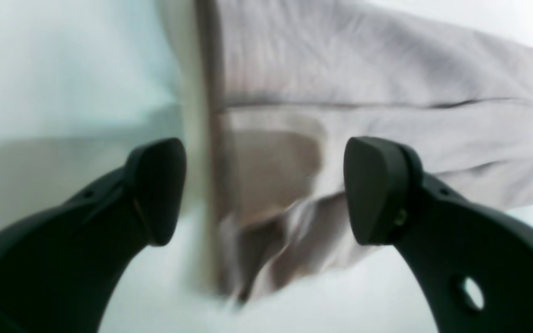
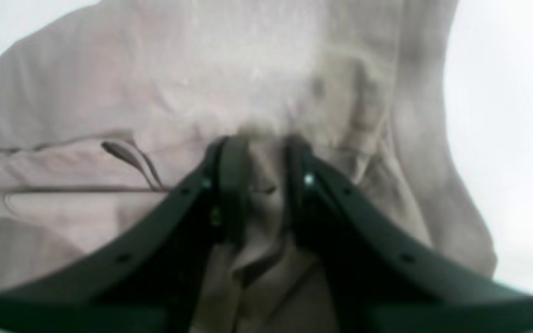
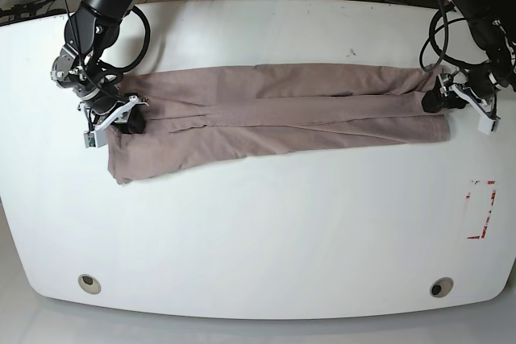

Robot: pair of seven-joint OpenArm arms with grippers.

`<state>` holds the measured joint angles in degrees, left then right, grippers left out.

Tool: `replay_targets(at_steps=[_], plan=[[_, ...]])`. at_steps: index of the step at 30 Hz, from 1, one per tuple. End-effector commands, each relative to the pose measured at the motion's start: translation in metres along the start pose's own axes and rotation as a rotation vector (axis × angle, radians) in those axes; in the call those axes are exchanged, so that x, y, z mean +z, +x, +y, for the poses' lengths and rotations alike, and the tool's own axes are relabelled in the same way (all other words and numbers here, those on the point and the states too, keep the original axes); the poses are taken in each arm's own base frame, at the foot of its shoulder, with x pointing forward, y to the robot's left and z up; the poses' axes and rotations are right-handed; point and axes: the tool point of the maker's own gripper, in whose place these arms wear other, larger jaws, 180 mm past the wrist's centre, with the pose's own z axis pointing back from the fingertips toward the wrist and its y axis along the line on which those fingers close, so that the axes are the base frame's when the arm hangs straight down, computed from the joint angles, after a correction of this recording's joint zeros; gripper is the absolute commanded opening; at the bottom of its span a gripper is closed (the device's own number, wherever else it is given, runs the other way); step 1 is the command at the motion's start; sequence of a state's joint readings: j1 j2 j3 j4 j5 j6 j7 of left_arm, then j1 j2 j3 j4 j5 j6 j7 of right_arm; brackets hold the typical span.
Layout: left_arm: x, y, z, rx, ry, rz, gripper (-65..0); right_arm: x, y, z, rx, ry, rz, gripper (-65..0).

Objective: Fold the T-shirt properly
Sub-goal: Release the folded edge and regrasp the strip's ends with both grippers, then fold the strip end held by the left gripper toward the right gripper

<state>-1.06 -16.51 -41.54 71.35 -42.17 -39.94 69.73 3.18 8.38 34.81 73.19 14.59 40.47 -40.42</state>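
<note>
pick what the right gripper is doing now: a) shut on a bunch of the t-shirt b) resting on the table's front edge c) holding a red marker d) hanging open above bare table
a: in the right wrist view the right gripper pinches bunched T-shirt fabric between its closed jaws.

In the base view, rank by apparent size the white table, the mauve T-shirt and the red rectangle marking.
1. The white rounded table, largest.
2. The long folded dusty mauve-brown cotton T-shirt.
3. The red rectangular outline marking, clearly smallest.
</note>
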Motion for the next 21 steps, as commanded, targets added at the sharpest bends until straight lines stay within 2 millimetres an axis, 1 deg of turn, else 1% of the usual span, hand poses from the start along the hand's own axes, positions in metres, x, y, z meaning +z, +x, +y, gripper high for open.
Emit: replay_targets(at_steps=[1,4,5,6,8,9,11,13,15,17,20,21], plan=[[-0.012,0.005,-0.012,-0.021,-0.040,0.014,-15.1,0.000,-0.021,-0.001,0.013,-0.023,0.096,-51.2],[-0.018,0.002,-0.021,-0.047,-0.058,0.042,-15.8,-0.002,-0.022,0.001,0.009,-0.018,0.096,-51.2],[-0.019,0.001,-0.022,-0.051,-0.061,0.046,-17.8,-0.002,-0.022,0.001,0.009,-0.018,0.096,-51.2],[-0.021,0.000,-0.023,-0.052,-0.065,0.054,-23.1,-0.002,-0.022,0.001,0.009,-0.018,0.096,-51.2],[-0.021,-0.002,-0.023,-0.049,-0.065,0.056,-39.2,-0.001,-0.022,0.001,0.009,-0.019,0.094,-51.2],[-0.021,-0.001,-0.023,-0.051,-0.065,0.055,-48.5,-0.002,-0.022,0.001,0.008,-0.018,0.094,-51.2],[-0.020,-0.001,-0.024,-0.055,-0.062,0.054,-57.4,-0.001,-0.023,0.001,0.008,-0.018,0.095,-51.2],[-0.016,-0.005,-0.022,-0.065,-0.053,0.060,-58.2,-0.001,-0.023,0.001,0.008,-0.018,0.095,-51.2],[-0.006,0.005,-0.027,-0.125,-0.031,0.033,-58.3,-0.001,-0.023,0.001,0.008,-0.018,0.095,-51.2],[0.007,0.018,-0.037,-0.215,-0.002,-0.002,-58.5,-0.001,-0.023,0.001,0.008,-0.018,0.095,-51.2],[0.018,0.029,-0.065,-0.316,0.002,-0.061,-58.5,-0.001,-0.023,0.001,0.008,-0.018,0.095,-51.2],[0.021,0.032,-0.082,-0.374,-0.008,-0.076,-58.5,-0.001,-0.024,0.001,0.007,-0.018,0.097,-51.2]])
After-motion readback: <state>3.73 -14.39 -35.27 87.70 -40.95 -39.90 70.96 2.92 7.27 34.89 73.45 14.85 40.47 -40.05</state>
